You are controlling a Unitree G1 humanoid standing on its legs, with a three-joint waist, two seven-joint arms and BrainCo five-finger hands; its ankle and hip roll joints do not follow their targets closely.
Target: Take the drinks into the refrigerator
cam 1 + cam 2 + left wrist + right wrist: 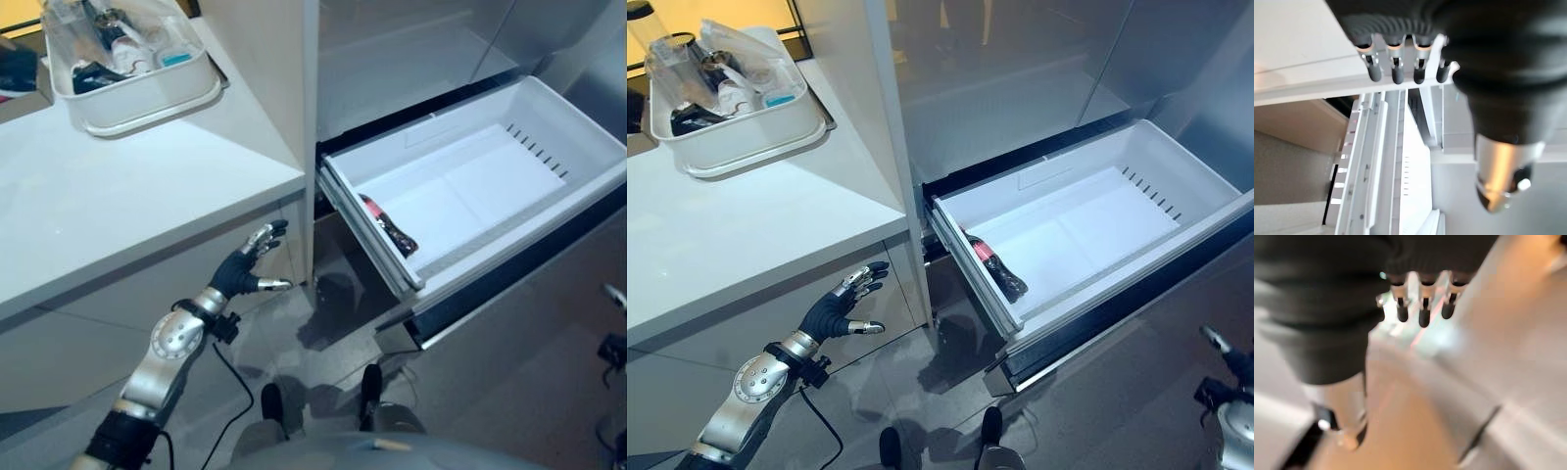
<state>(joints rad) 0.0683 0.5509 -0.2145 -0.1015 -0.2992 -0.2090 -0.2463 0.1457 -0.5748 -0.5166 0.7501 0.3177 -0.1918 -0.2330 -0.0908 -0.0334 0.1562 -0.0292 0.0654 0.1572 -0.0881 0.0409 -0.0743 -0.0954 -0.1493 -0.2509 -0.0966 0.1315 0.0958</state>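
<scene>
Fingers (pixel 860 281) of left hand (pixel 828 313) spread, empty, well apart from bottle (pixel 996 269) in drawer (pixel 1136 259).

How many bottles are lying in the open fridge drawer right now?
1: a dark bottle with a red label lies in the drawer, against its left wall. The wall could hide more.

A kitchen: a tall grey refrigerator with its white pull-out drawer (pixel 1176 230) open at 3 o'clock, beside a white table (pixel 745 235) carrying a white plastic tub (pixel 745 137) at 11 o'clock.
</scene>
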